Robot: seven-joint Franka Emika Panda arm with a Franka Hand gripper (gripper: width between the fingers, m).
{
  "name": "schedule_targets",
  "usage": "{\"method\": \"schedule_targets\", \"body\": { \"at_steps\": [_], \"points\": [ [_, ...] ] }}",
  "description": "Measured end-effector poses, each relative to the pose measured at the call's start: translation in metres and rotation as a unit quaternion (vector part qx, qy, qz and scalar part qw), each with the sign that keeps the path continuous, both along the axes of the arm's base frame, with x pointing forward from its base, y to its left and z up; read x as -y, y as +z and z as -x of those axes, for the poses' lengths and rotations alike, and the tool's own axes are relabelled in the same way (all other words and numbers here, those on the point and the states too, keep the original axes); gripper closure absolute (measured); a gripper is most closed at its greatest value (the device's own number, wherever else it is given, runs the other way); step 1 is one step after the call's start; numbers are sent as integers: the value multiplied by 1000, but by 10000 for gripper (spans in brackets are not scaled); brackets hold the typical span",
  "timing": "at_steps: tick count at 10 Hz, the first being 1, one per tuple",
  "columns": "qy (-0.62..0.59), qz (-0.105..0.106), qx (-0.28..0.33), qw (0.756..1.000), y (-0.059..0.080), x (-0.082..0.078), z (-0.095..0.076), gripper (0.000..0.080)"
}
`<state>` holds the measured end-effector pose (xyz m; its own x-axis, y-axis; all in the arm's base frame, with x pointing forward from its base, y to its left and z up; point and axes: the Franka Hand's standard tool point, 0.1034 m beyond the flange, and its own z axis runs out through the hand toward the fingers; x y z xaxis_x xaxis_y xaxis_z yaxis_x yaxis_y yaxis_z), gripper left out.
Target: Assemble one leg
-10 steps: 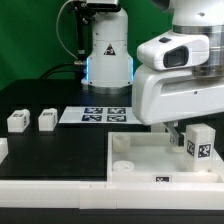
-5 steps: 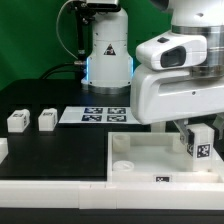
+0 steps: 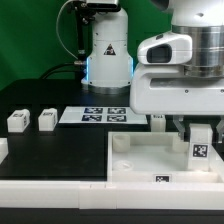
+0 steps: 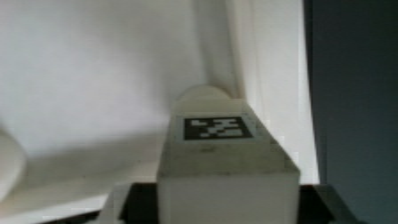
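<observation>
A black table [image 3: 60, 150] is filling the scene in front of a green backdrop, with the arm's white base [image 3: 107, 50] standing at the far edge. The marker board [image 3: 95, 116] is lying flat near the middle of the table. Two spare white legs [image 3: 17, 121] [image 3: 46, 119] are sitting side by side toward the exterior view's left, well apart from the arm's wrist. The large white tabletop [image 3: 140, 160] with raised rim and round corner sockets is lying in the foreground. The gripper [image 3: 199, 140] is hanging over the tabletop's near corner at the exterior view's right, clenched around the leg [image 3: 198, 150], whose tag is facing the camera. In the wrist view the leg [image 4: 222, 150] is standing between the fingers, its tagged face showing, its far end sitting close against the tabletop's inner wall [image 4: 267, 60]; whether it is touching cannot be told.
</observation>
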<state>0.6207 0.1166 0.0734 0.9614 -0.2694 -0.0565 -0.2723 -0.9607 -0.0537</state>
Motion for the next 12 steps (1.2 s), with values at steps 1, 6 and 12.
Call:
{"method": "schedule_targets", "body": {
  "at_steps": [1,6,12],
  "points": [
    [-65,3,-5,998,0,0,0,508],
    [-391,-7,-25,920,-1,2,-2,508],
    [-399,-9,-24,917,-1,0,-3,201]
  ]
}}
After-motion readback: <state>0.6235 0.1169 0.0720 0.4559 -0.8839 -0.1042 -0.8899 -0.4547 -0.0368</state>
